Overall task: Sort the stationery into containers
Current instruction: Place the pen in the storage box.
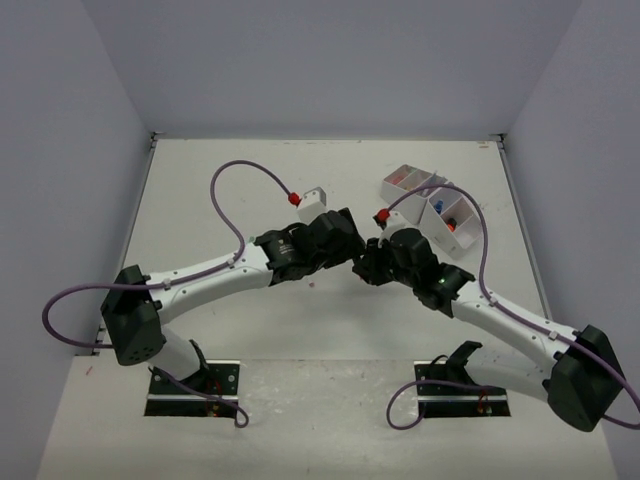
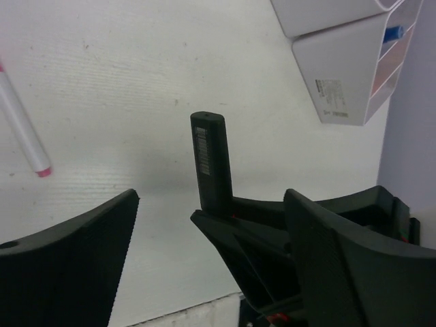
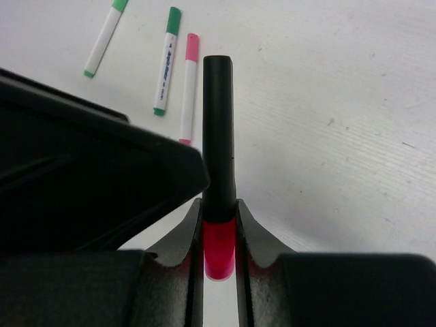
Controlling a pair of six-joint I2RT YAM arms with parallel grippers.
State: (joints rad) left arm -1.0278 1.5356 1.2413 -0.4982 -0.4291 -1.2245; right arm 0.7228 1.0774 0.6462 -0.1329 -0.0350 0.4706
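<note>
Gripping a black marker (image 3: 218, 122) near its pink-red end, the right gripper (image 3: 219, 211) has its jaws closed on the barrel, and the black end points away over the white worktop (image 3: 340, 102). The left gripper (image 2: 211, 196) meets it with jaws spread wide, one on each side of the marker and a gap showing at both. Two green-capped pens (image 3: 167, 61) and a pink pen (image 3: 189, 88) lie loose on the worktop beyond. The white desk organizer (image 1: 430, 205) stands nearby at the right.
</note>
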